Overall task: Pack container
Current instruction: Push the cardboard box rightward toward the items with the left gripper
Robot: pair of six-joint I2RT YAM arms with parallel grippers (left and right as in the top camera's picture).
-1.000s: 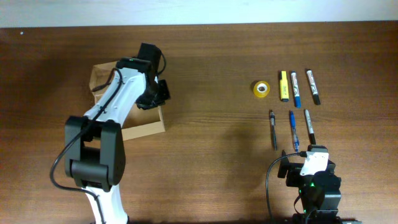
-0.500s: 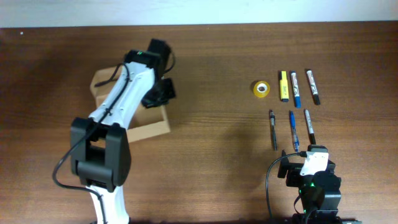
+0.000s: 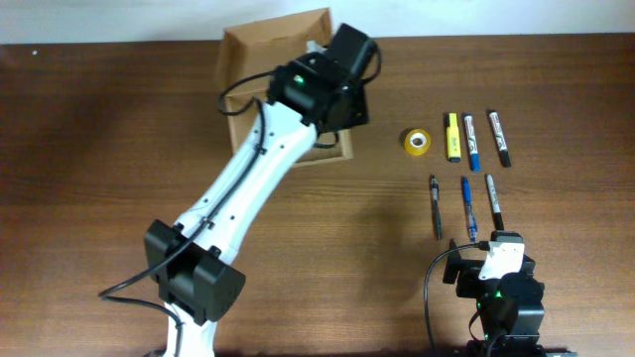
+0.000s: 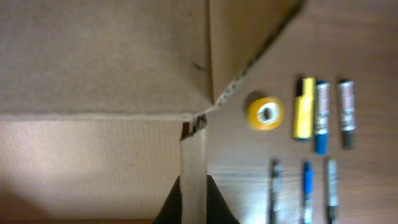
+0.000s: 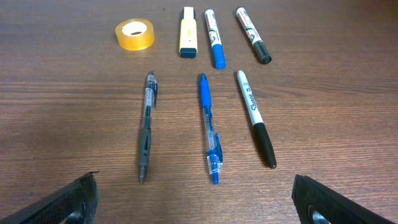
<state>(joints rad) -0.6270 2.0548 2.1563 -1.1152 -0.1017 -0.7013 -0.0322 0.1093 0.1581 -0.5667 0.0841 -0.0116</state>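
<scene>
Overhead puts the cardboard box (image 3: 266, 48) at the table's (image 3: 119, 119) far edge, left of the tape roll (image 3: 417, 141), but the arm hides the grip. Left wrist cam fills that in: the left gripper (image 4: 193, 200) is pinched shut on a box wall. I'd grip that wall firmly, move the box level, and stop short of the tape. The right gripper (image 5: 199, 199) is wide open, holding nothing.
</scene>
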